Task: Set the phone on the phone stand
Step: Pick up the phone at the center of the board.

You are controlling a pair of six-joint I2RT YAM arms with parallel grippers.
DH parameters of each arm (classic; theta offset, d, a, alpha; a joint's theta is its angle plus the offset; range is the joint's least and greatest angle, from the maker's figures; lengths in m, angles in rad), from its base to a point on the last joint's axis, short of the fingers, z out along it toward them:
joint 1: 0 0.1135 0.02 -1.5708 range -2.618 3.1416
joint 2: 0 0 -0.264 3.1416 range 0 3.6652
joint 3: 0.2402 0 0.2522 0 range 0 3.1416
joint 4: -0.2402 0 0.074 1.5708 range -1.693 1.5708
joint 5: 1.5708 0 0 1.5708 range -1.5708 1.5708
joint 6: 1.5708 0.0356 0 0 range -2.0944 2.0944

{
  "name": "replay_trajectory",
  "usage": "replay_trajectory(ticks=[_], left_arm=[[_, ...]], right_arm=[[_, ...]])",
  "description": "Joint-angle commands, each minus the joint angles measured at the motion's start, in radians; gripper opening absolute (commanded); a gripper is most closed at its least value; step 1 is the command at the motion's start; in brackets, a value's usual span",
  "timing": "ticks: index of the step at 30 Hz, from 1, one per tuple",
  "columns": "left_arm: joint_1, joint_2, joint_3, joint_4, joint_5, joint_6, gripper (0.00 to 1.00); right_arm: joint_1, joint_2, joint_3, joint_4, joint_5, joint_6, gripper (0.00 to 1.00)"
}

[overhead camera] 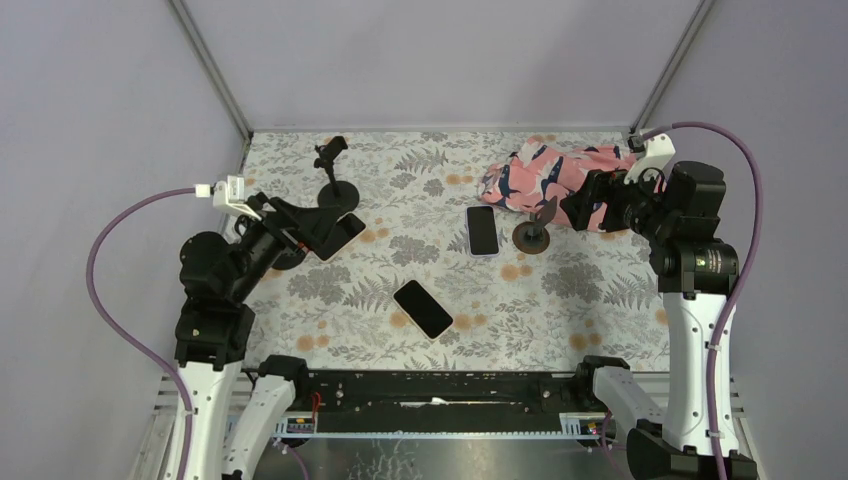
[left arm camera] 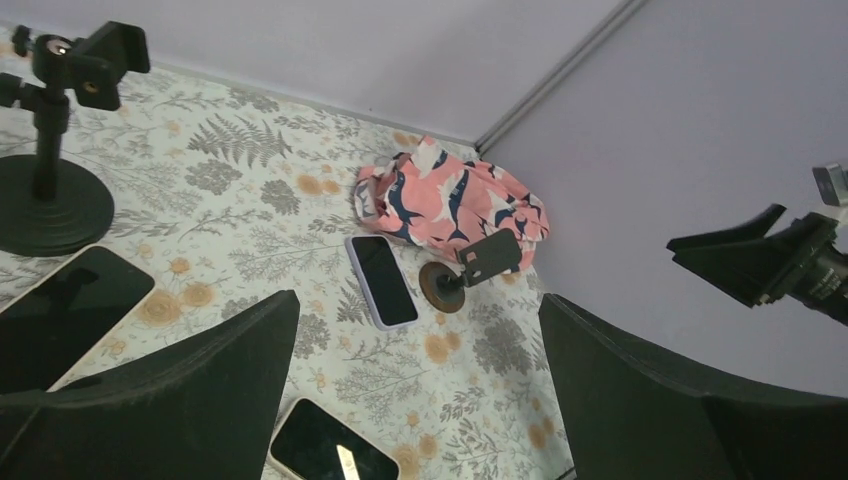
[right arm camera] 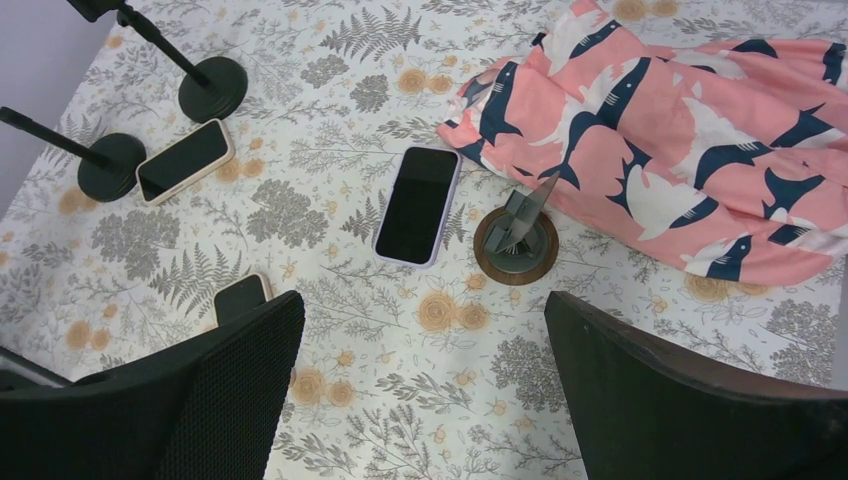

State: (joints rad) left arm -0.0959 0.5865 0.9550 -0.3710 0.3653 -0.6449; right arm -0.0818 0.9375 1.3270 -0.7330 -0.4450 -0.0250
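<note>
Both my jaws wide, empty
Reaching for the phone (right arm camera: 418, 205), my right gripper (right arm camera: 421, 298) could tip the phone stand (right arm camera: 516, 245) or snag the cloth (right arm camera: 680, 150)

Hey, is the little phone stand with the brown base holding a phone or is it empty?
Empty. The brown-based stand has a bare cradle; the nearest phone lies flat beside it.
</note>
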Motion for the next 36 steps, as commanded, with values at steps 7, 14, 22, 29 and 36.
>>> replay_trajectory(ticks=[7,14,22,29,36], left_arm=[[-0.014,-0.007,-0.087,0.093,0.139,-0.049,0.99],[-0.015,0.012,-0.127,0.100,0.161,-0.068,0.99],[-0.020,0.088,-0.186,0.118,0.275,-0.099,0.99],[-0.227,0.124,-0.226,0.121,0.134,-0.083,0.99],[-0.484,0.223,-0.248,0.119,-0.142,-0.060,0.99]], right_arm=[[-0.015,0.001,0.008,0.009,-0.058,0.019,1.00],[-0.016,-0.001,-0.037,0.037,-0.058,0.012,1.00],[-0.016,-0.031,-0.224,0.062,-0.280,-0.238,1.00],[-0.016,-0.045,-0.329,0.046,-0.345,-0.337,1.00],[-0.020,-0.086,-0.455,0.142,-0.242,-0.333,1.00]])
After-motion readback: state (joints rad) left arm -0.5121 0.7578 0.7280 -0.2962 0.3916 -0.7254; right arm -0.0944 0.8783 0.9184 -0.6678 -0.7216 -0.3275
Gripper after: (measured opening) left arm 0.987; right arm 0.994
